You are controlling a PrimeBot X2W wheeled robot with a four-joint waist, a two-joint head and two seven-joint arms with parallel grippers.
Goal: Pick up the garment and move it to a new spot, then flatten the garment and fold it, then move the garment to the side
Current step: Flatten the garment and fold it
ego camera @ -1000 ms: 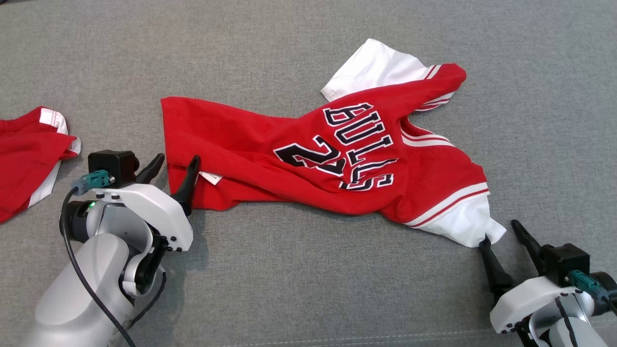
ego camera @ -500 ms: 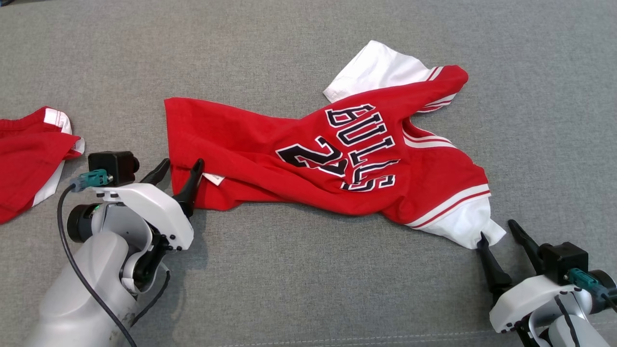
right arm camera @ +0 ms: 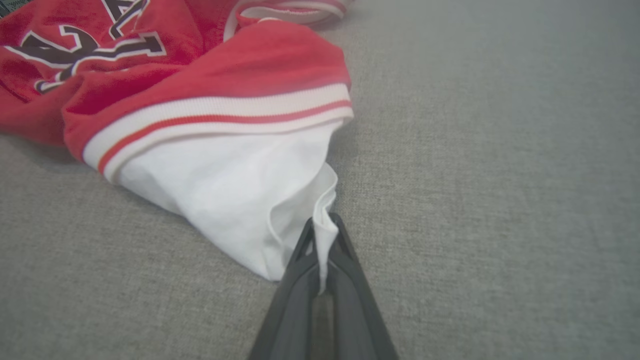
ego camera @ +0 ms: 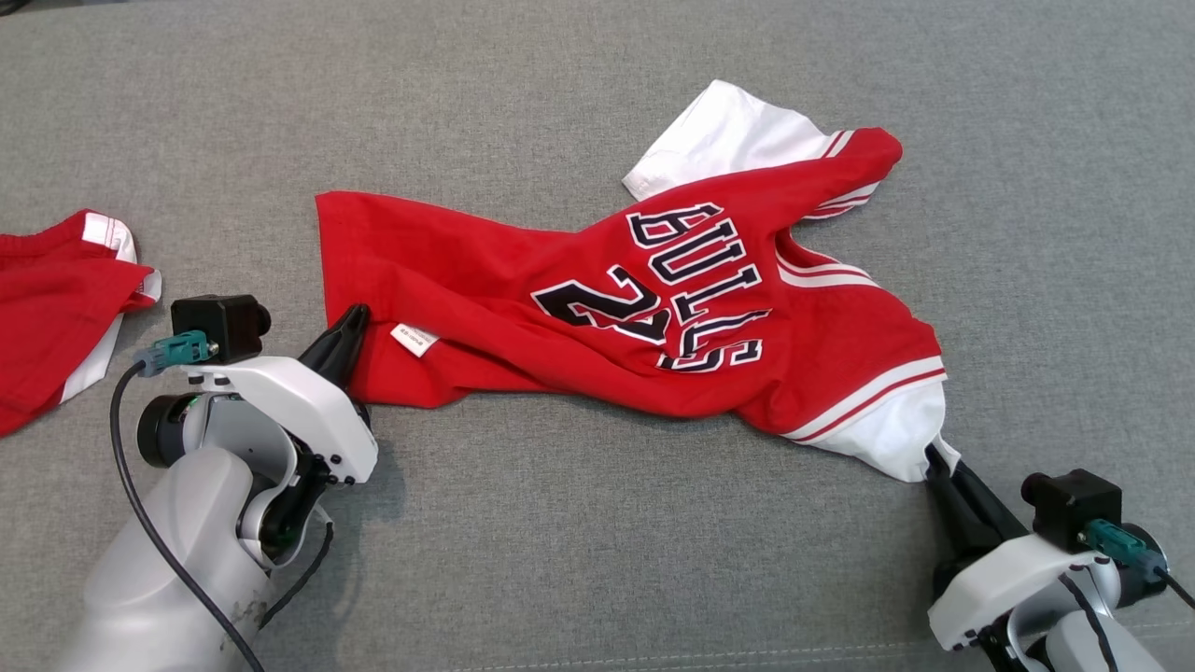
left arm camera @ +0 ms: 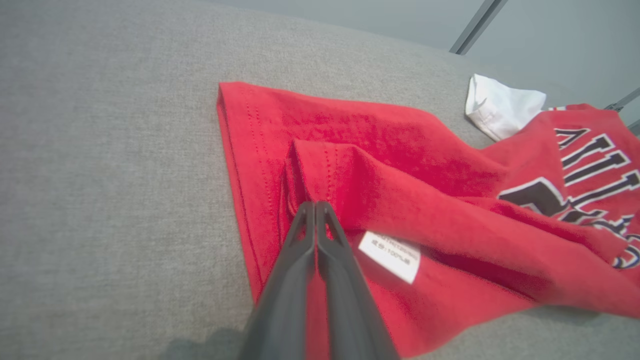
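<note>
the red jersey (ego camera: 597, 308) lies crumpled across the centre of the head view on the grey fabric surface (ego camera: 579, 560), with bare surface above, below and to its right. the left gripper (ego camera: 353, 322), lower left, is clamped on the jersey's red hem edge; the right gripper (ego camera: 936, 462), lower right, pinches the white sleeve (ego camera: 896, 434) edge. a second red garment (ego camera: 47, 299) crowds the left edge.

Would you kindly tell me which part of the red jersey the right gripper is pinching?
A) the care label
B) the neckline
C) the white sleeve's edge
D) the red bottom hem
C: in the right wrist view, the right gripper is shut on the edge of the white sleeve of the jersey.
</note>
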